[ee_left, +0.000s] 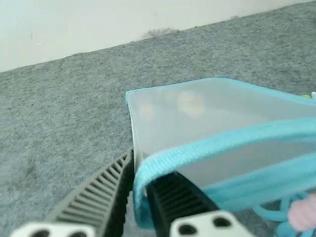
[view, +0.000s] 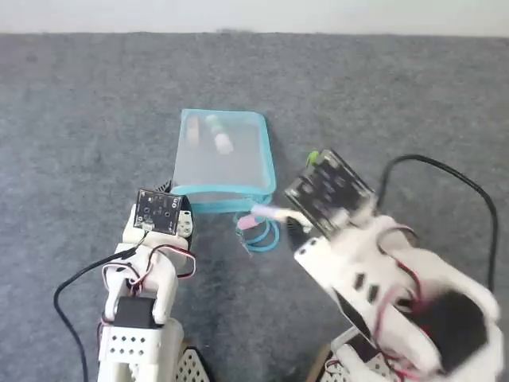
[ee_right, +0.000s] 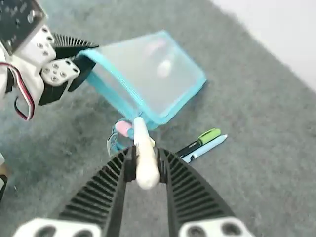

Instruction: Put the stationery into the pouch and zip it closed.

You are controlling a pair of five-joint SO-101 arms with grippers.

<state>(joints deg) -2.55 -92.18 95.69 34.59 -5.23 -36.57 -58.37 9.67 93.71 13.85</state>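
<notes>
On a grey carpet [view: 87, 119] that runs back to a white wall [ee_left: 74, 24], two robot arms work over a flat, translucent zip pouch with turquoise trim [view: 225, 163]; the pouch lies between the arms and a little ahead of them; pale, blurred shapes, one white [ee_right: 164, 67] and one pinkish [ee_right: 155, 47], show through its clear face. The left gripper [ee_left: 138, 173] is pinched tight on the turquoise trim at the pouch's near corner, on that arm's own side, its black ribbed fingers [ee_left: 106, 190] closed on either side of the band; the right wrist view shows the same grip [ee_right: 89, 61] from across the pouch. The right gripper [ee_right: 145, 153] is clamped on a long white pen, which points forward out of the jaws; its far end [view: 258, 213] sits just beside the pouch's near edge, over a turquoise cord loop [view: 266, 237] that trails from the pouch onto the carpet. Two more pens lie side by side on the carpet near the pouch's edge on the right arm's side, apart from it: a dark pen with a green cap [ee_right: 200, 140] and a light blue pen [ee_right: 210, 146]; whether the zip stands open cannot be told.
</notes>
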